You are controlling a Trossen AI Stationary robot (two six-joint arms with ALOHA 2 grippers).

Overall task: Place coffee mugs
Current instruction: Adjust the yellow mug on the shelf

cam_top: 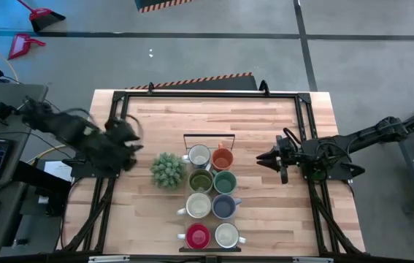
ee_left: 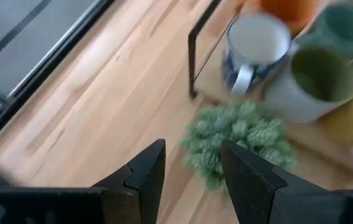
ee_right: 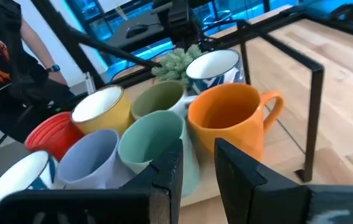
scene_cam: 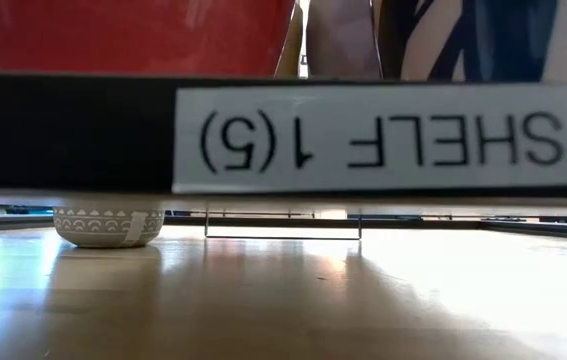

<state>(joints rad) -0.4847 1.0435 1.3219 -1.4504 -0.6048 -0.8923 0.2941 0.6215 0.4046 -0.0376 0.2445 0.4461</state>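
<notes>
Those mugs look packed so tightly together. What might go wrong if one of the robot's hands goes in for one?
The right hand faces the orange mug, which sits against the teal mug, so its fingers might nudge neighbours. The left hand points at the spiky plant beside the olive mug and might tip it.

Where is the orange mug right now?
In the high view the orange mug sits mid-table in the far row of the mug cluster, right of the white patterned mug and just behind the teal mug.
</notes>
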